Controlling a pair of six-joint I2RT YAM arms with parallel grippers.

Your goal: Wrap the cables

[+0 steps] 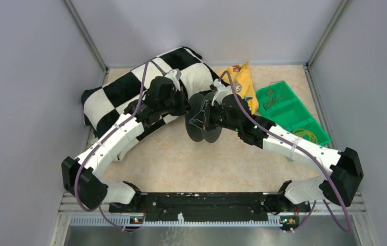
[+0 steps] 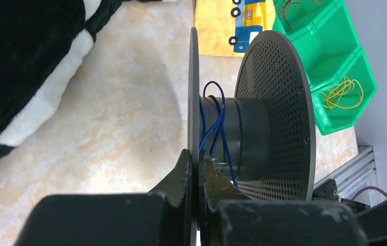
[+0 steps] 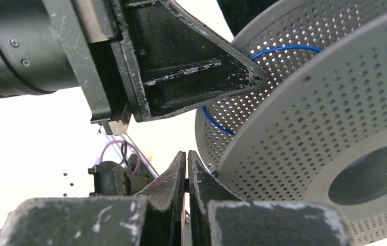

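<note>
A dark grey spool with two perforated flanges is held up in mid-table between both grippers. My left gripper is shut on the thin edge of the spool's left flange. A blue cable is wound loosely round the hub in a few crossing turns. In the right wrist view the blue cable runs over the inner flange and down to my right gripper. That gripper is shut, with a thin dark strand pinched between its pads. The left gripper's finger shows above it.
A black-and-white checkered cloth lies at the back left. A yellow bag lies at the back, beside a green divided bin at the right holding loose wires. Grey walls enclose the table on three sides.
</note>
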